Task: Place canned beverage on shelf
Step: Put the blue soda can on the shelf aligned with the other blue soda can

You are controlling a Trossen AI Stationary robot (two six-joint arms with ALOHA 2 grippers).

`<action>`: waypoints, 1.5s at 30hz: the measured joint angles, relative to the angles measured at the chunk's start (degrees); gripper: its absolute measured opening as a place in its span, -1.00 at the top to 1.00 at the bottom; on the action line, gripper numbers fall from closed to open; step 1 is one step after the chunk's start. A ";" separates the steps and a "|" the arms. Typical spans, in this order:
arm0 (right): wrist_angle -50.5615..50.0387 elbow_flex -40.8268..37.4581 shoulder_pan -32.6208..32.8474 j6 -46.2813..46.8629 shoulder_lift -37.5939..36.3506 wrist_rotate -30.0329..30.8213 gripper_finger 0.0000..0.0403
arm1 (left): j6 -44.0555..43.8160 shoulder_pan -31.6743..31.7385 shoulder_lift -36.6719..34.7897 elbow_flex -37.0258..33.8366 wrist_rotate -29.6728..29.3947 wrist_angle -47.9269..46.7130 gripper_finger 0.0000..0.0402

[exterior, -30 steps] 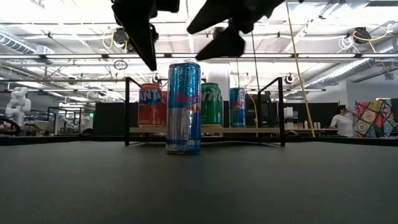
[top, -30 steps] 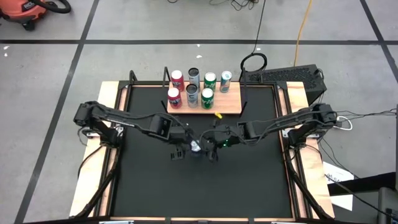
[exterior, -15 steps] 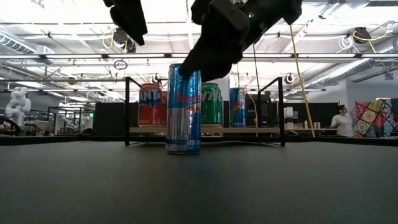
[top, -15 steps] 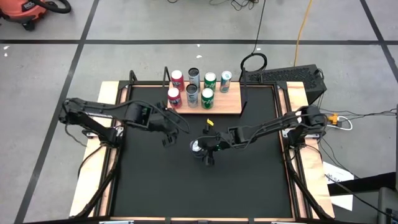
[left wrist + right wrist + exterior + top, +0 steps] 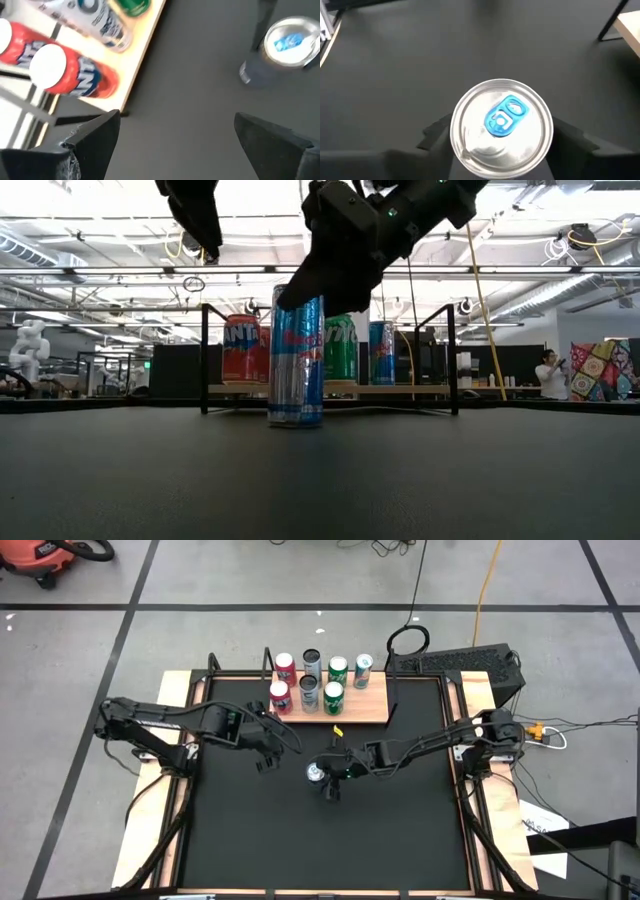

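**Tall blue can upright on the bench, right end effector at its top**

The canned beverage (image 5: 296, 360) stands upright on the black bench (image 5: 250, 830), long axis vertical, silver lid and blue pull tab facing up (image 5: 501, 126). It sits in front of the shelf (image 5: 365, 710), well apart from it. In the low view its upper rim is hidden behind the right end effector (image 5: 330, 775), which reaches the can from the right. The right wrist view shows a dark finger (image 5: 437, 132) on each side of the lid, closing on the can's wall to grasp it.

The left end effector (image 5: 268, 748) hovers to the can's left, fingers (image 5: 92, 137) spread apart, grasping nothing.

Seven cans (image 5: 308, 693) stand upright on the wooden shelf, four in the back row and three in front: two red, two silver, two green, one blue-and-silver. Labels are blurred in the left wrist view.
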 joint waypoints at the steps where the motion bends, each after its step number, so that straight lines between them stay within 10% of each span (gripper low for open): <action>1: -0.16 0.00 -0.25 0.57 -0.15 -0.10 -0.15 | -0.02 0.18 0.00 0.00 -0.36 -0.88 -0.91; 21: -28.38 0.01 -14.79 4.71 -24.71 9.52 -0.08 | 6.28 9.02 -0.06 0.00 -1.73 -3.70 -0.91; 32: -24.88 -0.11 -30.21 -0.11 -19.92 4.64 -0.08 | 9.73 14.14 -2.16 -0.07 -1.59 1.80 -0.91; 45: -21.06 -0.16 -32.77 -1.33 -15.04 4.28 -0.14 | 11.22 19.37 -14.14 -0.65 -0.98 9.99 -0.91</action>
